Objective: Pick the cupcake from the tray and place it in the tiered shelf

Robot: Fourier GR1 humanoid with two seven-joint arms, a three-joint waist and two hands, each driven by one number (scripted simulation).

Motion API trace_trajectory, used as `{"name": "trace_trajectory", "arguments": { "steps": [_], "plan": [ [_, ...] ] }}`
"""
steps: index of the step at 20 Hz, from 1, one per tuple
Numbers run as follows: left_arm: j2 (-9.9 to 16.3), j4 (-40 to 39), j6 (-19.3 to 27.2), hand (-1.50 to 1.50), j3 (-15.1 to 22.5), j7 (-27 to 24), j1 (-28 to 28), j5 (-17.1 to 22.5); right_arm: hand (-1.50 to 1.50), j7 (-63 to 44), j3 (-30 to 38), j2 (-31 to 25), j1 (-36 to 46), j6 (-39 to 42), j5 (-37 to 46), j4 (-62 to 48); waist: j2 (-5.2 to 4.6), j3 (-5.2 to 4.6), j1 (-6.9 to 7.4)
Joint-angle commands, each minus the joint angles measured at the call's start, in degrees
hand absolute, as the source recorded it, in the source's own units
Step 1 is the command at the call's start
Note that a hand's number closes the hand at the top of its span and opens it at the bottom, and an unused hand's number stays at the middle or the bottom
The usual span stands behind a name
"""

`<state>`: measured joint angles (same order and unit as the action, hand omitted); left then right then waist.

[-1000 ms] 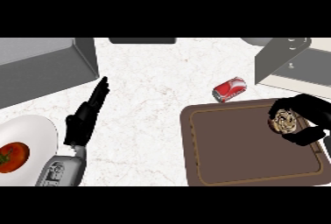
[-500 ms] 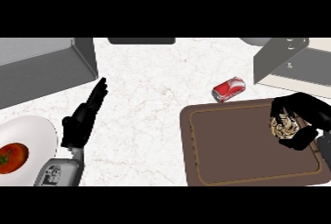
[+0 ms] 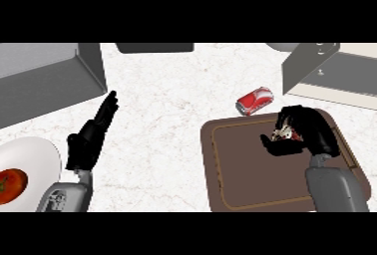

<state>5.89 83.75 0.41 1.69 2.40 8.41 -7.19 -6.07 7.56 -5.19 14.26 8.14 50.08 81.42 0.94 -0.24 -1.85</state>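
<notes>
Over the tray (image 3: 243, 164), right hand (image 3: 309, 132) fingers clutch the cupcake (image 3: 282, 134); left hand (image 3: 92, 137) fingers straight.

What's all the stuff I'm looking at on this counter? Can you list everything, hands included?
Tray: one, dark brown, lower right of the counter.
Cupcake: one, mostly hidden in the right hand, over the tray's upper part.
Soda can: one, red, lying on its side just above the tray.
Plate: one, white, lower left edge.
Tomato: one, red, on the plate.
Tiered shelf: one, grey with pale boards, upper right corner.
Grey box: one, upper left.
Dark object: one, top edge, cannot tell what it is.
Left hand: black, fingers straight, resting at the left.
Right hand: black, curled round the cupcake.
</notes>
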Motion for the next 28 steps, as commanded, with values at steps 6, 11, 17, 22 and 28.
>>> {"name": "trace_trajectory", "arguments": {
  "steps": [6,11,17,22,28],
  "plan": [
    [-0.7,0.5,0.1,0.00,0.4,0.1,0.4,-0.1,1.50,-23.2,-14.2,5.1,-6.3,-14.2,-3.5,29.7,-0.24,0.15,0.55],
    [1.1,-3.4,-1.4,0.00,-1.6,-4.2,0.3,0.7,1.50,-37.6,-18.1,5.2,-6.2,-11.7,7.7,44.2,-0.61,0.10,0.88],
    [-0.5,1.6,-1.6,0.00,0.6,0.7,0.2,0.6,1.50,-45.9,-11.9,1.3,0.5,-0.4,12.8,55.6,-0.68,0.18,1.59],
    [-0.8,0.1,-1.2,0.00,0.7,-2.5,-1.7,-0.2,1.50,-48.1,-8.3,-1.2,7.3,0.4,16.6,53.2,-0.84,0.21,1.94],
    [-0.8,0.7,-1.0,0.00,0.0,1.9,2.4,-0.4,1.50,-52.2,2.0,-7.9,25.0,7.8,10.4,45.0,-0.88,0.19,2.16]
  ]
}}
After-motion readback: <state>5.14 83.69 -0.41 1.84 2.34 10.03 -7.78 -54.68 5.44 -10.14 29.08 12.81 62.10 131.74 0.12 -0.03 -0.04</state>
